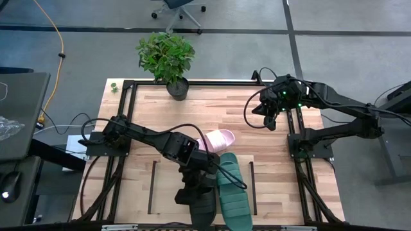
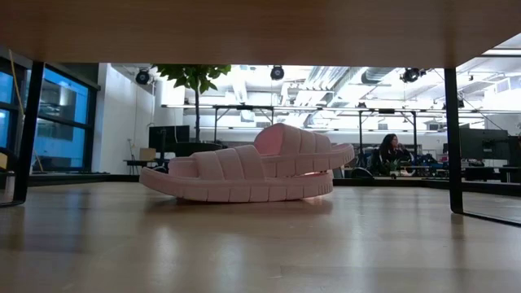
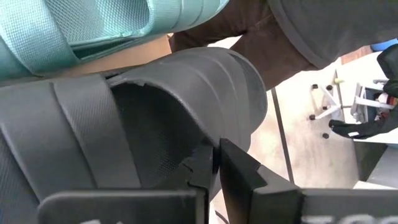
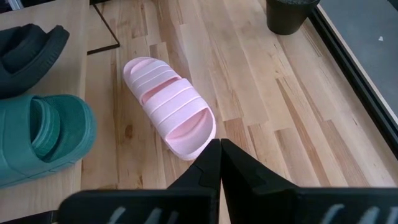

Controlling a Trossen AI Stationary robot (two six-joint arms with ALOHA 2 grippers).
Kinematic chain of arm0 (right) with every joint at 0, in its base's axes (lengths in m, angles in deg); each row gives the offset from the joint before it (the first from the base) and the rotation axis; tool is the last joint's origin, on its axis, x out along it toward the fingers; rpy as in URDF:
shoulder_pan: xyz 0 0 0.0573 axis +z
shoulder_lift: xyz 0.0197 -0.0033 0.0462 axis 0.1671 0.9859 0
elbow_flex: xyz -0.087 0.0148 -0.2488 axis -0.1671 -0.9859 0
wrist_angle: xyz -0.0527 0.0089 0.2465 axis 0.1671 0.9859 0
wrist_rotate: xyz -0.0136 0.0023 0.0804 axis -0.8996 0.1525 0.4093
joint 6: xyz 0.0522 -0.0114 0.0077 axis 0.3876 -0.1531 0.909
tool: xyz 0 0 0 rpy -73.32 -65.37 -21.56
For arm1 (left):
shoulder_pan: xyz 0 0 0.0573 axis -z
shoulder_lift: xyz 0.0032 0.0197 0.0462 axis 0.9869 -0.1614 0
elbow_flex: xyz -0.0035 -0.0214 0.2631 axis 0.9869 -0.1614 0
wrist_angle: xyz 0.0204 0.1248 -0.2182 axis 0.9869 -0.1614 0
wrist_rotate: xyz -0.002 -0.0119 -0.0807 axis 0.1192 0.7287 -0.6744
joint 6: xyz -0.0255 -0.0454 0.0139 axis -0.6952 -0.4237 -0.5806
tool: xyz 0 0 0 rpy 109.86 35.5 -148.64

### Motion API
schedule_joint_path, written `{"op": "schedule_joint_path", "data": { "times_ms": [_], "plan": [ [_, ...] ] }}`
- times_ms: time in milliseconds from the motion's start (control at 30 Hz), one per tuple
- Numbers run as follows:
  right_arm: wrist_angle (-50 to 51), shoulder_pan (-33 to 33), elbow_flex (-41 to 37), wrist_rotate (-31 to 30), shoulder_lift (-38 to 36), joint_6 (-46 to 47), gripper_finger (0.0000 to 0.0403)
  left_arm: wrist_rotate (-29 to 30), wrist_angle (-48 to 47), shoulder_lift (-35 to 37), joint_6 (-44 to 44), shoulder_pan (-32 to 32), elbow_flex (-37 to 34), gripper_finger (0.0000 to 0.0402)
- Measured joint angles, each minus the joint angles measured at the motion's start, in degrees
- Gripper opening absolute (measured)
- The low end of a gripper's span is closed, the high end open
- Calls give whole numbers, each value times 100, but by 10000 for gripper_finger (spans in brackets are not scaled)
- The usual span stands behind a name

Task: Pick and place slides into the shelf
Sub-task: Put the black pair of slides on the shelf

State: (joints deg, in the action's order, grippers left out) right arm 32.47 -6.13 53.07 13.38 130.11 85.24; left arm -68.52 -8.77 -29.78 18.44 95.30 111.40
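Overhead arrangement. The black slide (image 1: 203, 200) lay at the near edge of the wooden surface (image 1: 160, 109), on the shelf (image 1: 168, 186) between its thin black rails, directly beneath the left gripper (image 1: 192, 190). The teal-green slide (image 1: 232, 191) lay just beside it, on the side toward the right arm, its toe end angled toward the pale pink slides (image 1: 218, 140). The pink slides rested farther back near the middle of the surface, outside the rails and apart from both grippers.

Left gripper. In the left wrist view, the left gripper (image 3: 216, 163) stood at the side edge of the black slide (image 3: 155, 118), its fingers (image 3: 239, 171) drawn nearly together with only a narrow slit between them. The rim of the slide's ribbed strap met the fingertips, but whether the fingers pinched it or merely touched it could not be told. The teal-green slide (image 3: 93, 25) showed just beyond the black one.

Right gripper. The right gripper (image 1: 270, 120) hung above the far right part of the surface, well apart from all the slides, far to the right of the potted plant (image 1: 167, 58). Its fingers were pressed together and empty; its wrist view looked down on the pink slides (image 4: 169, 106), the teal-green slide (image 4: 43, 137) and the black slide (image 4: 28, 53).

Table-level view. One pink slide (image 2: 244, 171) sat on the wood, the other resting on top of it.
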Motion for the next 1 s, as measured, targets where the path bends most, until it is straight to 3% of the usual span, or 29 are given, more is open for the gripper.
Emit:
{"op": "schedule_joint_path", "data": {
  "times_ms": [500, 1000],
  "plan": [
    [0, -1, 0, 34, 1, 0, 0, 11, -33, 0, -168, 0, 0, 27],
    [132, -1, 0, 104, 1, 18, 0, 30, -24, 0, -168, -150, 2, 91]
  ]
}}
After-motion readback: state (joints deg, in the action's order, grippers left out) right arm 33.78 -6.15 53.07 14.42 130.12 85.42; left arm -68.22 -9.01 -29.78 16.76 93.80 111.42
